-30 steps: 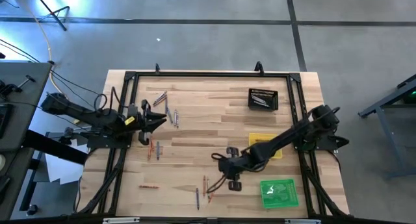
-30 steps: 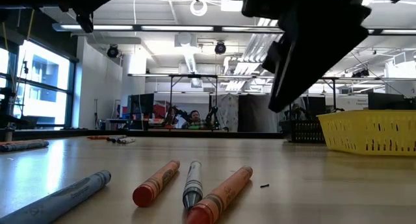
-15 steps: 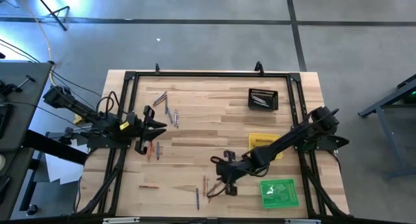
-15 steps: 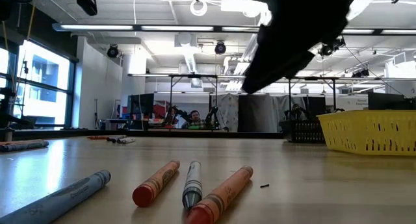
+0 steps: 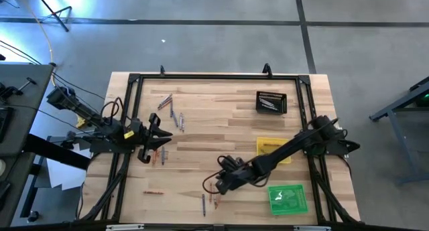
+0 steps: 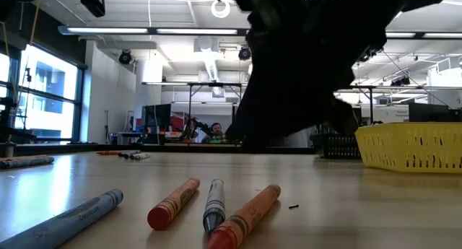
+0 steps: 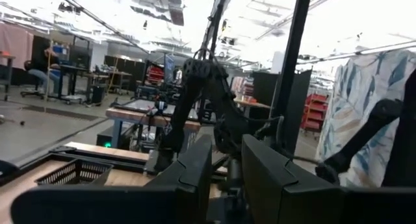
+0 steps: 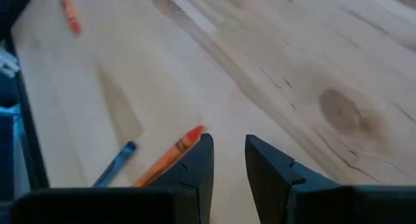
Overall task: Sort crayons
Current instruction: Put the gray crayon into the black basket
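Note:
Crayons lie flat on the wooden table in groups: a far-left group (image 5: 171, 110), a few at the left (image 5: 157, 155), one orange one near left (image 5: 153, 191), and a near-middle group (image 5: 209, 194). My right gripper (image 5: 216, 184) hangs low over the near-middle group with a narrow gap between its fingers and nothing in it. In its wrist view (image 8: 229, 160) an orange crayon (image 8: 170, 154) lies just beside one finger, with a blue-grey one (image 8: 116, 164) farther off. My left gripper (image 5: 161, 134), also narrowly open and empty, is above the left crayons.
A black tray (image 5: 271, 102) stands at the far right. A yellow tray (image 5: 271, 145) is partly under my right arm, and a green tray (image 5: 288, 198) stands near right. A black frame (image 5: 214, 75) rims the table. In the low view several crayons (image 6: 214, 203) lie close to the camera.
My right gripper has gone toward the table's left and near edges and has come down over the near-middle crayons. My left gripper has shifted a little toward the near edge. No crayon has moved.

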`<state>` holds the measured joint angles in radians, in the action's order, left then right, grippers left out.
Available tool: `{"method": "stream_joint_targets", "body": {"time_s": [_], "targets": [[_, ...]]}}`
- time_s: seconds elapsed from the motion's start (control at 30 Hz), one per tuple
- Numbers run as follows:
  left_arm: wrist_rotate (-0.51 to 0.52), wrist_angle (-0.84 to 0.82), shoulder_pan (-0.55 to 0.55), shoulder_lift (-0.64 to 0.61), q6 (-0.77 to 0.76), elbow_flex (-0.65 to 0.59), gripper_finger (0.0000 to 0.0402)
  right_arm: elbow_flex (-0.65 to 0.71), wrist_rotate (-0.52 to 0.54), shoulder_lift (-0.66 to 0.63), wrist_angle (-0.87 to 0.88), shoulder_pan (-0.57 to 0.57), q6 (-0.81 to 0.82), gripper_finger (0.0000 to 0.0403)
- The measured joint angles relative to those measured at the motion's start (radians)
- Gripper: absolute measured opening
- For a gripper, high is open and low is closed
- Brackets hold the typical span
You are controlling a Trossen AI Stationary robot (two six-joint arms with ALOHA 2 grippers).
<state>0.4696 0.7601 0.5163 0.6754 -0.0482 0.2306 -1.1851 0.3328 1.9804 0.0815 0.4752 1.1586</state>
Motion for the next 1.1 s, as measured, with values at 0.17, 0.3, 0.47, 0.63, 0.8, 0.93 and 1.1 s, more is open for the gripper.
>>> {"method": "stream_joint_targets", "body": {"time_s": [0.17, 0.3, 0.47, 0.63, 0.8, 0.93, 1.1], "targets": [[0.018, 0.001, 0.018, 0.0, -0.005, 0.0, 0.0074, -0.082, -0.01, 0.056, 0.055, 0.013, 0.013, 0.0082], [0.018, 0.0, 0.047, 0.017, -0.036, 0.0, 0.0074, -0.214, 0.005, 0.085, 0.213, 0.027, 0.012, 0.0082], [0.059, 0.004, 0.091, 0.052, -0.072, 0.0, 0.0074, -0.399, 0.016, 0.146, 0.442, 0.04, 0.055, 0.0082], [0.108, 0.028, 0.138, 0.077, -0.078, 0.0, 0.0074, -0.577, -0.009, 0.249, 0.62, 0.043, 0.105, 0.0082], [0.12, 0.043, 0.179, 0.08, -0.061, 0.0, 0.0074, -0.743, -0.053, 0.361, 0.752, 0.043, 0.125, 0.0082], [0.121, 0.061, 0.207, 0.08, -0.026, 0.0, 0.0074, -0.841, -0.077, 0.423, 0.812, 0.043, 0.125, 0.0082], [0.124, 0.084, 0.223, 0.08, -0.001, 0.0, 0.0074, -0.864, -0.084, 0.441, 0.829, 0.043, 0.125, 0.0082]]}}
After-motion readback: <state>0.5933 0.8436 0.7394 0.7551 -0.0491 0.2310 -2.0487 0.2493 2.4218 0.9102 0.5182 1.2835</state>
